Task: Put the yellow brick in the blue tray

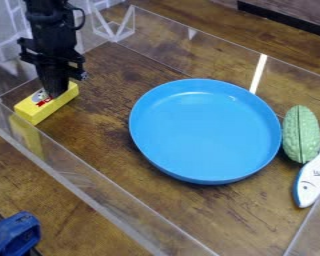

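The yellow brick (40, 109) lies on the wooden table at the far left, its red-and-white label partly covered. My black gripper (51, 90) stands upright straight above it, fingers lowered onto the brick's far end and shut on it. The brick still rests on the table. The blue tray (160, 158), a large round shallow dish with nothing in it, sits in the middle of the table to the right of the brick and well apart from it.
A green oval object (302, 133) and a white flat item (311, 178) lie right of the tray. Clear plastic walls (83, 180) edge the table. A dark blue plastic object (9, 235) sits at the bottom left outside the wall.
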`<state>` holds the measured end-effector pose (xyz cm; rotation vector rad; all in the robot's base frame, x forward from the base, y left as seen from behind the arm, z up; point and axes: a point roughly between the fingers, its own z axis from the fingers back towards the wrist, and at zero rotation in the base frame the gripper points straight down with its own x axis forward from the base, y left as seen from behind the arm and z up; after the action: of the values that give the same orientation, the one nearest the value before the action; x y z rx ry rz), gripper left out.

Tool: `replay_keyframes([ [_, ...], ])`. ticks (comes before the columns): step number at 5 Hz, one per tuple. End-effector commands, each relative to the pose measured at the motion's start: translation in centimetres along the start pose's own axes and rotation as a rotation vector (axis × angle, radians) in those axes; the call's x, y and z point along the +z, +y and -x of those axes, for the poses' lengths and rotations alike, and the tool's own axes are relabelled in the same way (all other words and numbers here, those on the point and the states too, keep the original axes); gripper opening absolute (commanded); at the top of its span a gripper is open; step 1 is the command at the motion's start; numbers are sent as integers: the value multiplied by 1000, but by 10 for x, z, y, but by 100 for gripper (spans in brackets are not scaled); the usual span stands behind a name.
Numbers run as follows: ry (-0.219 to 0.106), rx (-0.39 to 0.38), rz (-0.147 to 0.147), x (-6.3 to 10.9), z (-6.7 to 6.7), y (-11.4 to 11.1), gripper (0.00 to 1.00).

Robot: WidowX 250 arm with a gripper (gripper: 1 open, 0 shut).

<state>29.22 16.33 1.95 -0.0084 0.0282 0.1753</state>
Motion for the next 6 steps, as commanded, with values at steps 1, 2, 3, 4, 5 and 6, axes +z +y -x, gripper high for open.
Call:
replay_keyframes([
  [1, 111, -6, 49, -38, 28, -17, 0],
  [2, 99, 3, 49, -38, 25, -23, 0],
  [3, 87, -1, 48, -36, 22, -25, 0],
  [4, 52, -79, 39, -35, 11, -19, 0],
  [5, 14, -155, 31, -34, 1, -15, 0],
  [6, -24, -229, 22, -31, -10, -10, 0],
])
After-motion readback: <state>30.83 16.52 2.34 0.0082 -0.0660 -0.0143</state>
